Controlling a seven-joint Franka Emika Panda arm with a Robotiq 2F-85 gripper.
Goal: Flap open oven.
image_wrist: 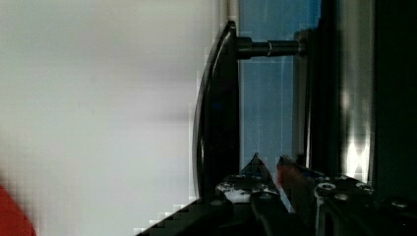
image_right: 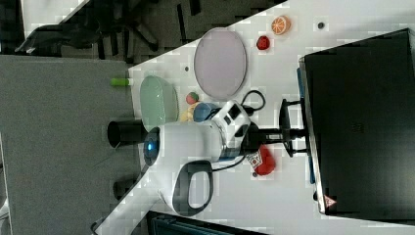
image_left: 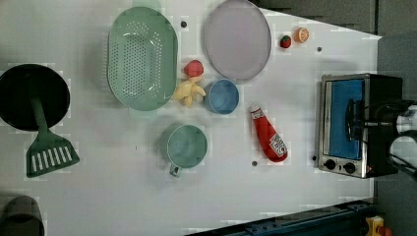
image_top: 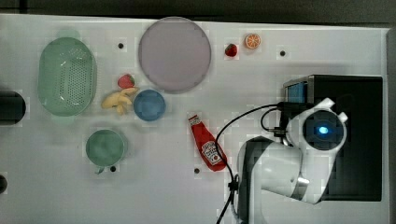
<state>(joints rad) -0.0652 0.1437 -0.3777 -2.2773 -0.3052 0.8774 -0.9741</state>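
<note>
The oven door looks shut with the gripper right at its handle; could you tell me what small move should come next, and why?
Probably pull the handle away from the oven to swing the door down. The gripper sits at the bar, and the blue door lies flush in its frame.

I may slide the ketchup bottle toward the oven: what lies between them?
In the left view, only bare white table separates the ketchup bottle from the oven.
</note>
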